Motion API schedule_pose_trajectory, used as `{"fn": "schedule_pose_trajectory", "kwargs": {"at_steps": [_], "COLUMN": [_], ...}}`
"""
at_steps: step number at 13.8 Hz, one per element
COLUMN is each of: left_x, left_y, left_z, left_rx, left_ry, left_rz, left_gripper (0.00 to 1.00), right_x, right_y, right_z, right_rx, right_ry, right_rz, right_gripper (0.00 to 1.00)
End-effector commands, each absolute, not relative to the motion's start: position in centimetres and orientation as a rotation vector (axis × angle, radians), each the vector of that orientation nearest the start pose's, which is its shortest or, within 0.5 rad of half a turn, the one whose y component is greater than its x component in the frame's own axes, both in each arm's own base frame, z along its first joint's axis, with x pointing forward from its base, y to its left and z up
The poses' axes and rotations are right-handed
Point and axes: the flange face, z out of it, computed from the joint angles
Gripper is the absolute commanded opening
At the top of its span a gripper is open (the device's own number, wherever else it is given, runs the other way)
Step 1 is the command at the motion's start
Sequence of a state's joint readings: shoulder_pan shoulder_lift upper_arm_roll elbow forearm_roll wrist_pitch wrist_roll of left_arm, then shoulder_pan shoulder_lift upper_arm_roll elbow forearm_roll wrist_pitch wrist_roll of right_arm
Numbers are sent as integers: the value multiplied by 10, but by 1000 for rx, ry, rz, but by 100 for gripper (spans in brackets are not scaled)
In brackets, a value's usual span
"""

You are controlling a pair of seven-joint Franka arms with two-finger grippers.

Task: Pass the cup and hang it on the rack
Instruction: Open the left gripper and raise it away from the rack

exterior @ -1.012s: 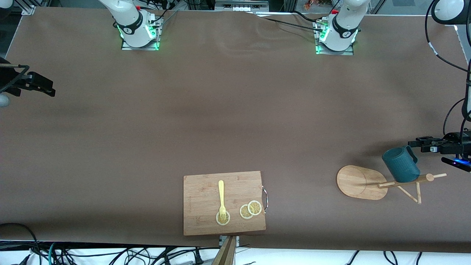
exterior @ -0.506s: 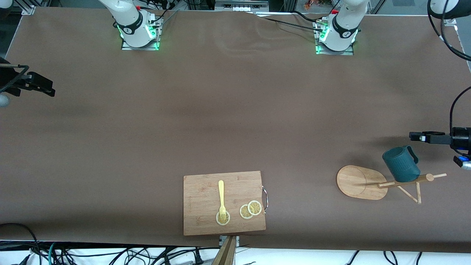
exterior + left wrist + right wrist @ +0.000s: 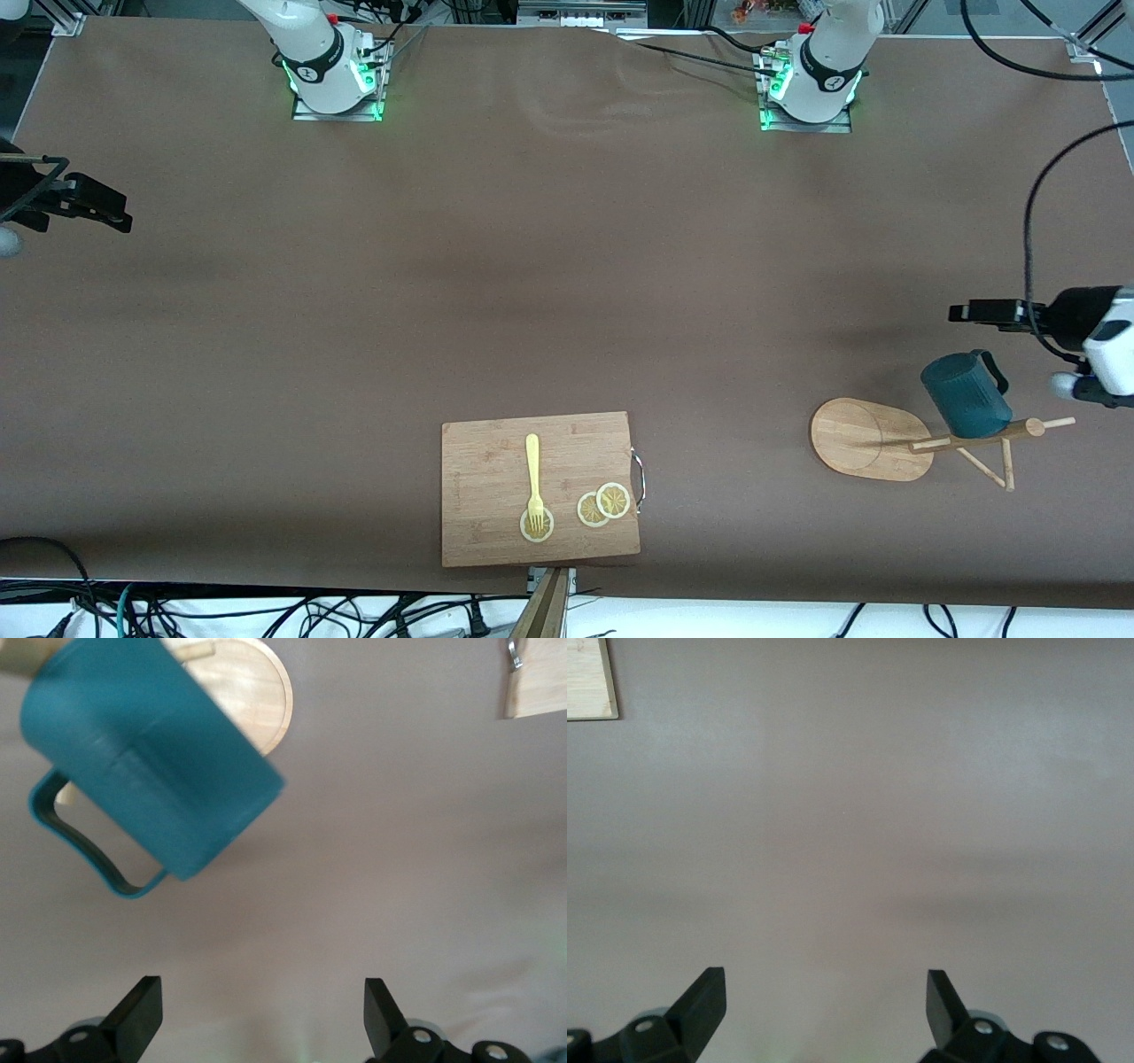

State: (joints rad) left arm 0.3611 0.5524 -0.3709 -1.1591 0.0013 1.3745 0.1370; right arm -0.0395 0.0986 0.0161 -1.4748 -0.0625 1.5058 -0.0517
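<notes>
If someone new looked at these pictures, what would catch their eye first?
Probably the teal cup hanging on the bamboo rack at the left arm's end of the table, with the open left gripper in the air just beside it. Next, the cutting board with a yellow fork and lemon slices.

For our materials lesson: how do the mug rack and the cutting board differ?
The rack has an oval base and carries the teal cup on a peg; the cutting board is rectangular, lies flat and carries a fork and lemon slices. Both are light wood.
</notes>
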Motion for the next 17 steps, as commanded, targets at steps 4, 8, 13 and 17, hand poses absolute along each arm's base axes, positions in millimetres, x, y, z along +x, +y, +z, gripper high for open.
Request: {"fn": "schedule_pose_trajectory", "kwargs": {"at_steps": [4, 8, 13, 17], "left_x": [653, 655, 643, 575], "left_y": [-50, -50, -60, -70], "left_z": [519, 550, 557, 559], "left_rx": [-2975, -3002, -3049, -3097], "left_ry": [444, 384, -59, -82], "left_rz": [330, 237, 118, -143], "left_gripper": [100, 100, 100, 100], "right_x": [579, 579, 579, 579], "right_y": [-26, -27, -30, -31], "right_z": [614, 614, 614, 614], "right_rx": [-3196, -3196, -3193, -3193], "right_ry": [-56, -64, -113, -110], "right_rz": [110, 108, 107, 108], "right_gripper": [100, 100, 100, 100]}}
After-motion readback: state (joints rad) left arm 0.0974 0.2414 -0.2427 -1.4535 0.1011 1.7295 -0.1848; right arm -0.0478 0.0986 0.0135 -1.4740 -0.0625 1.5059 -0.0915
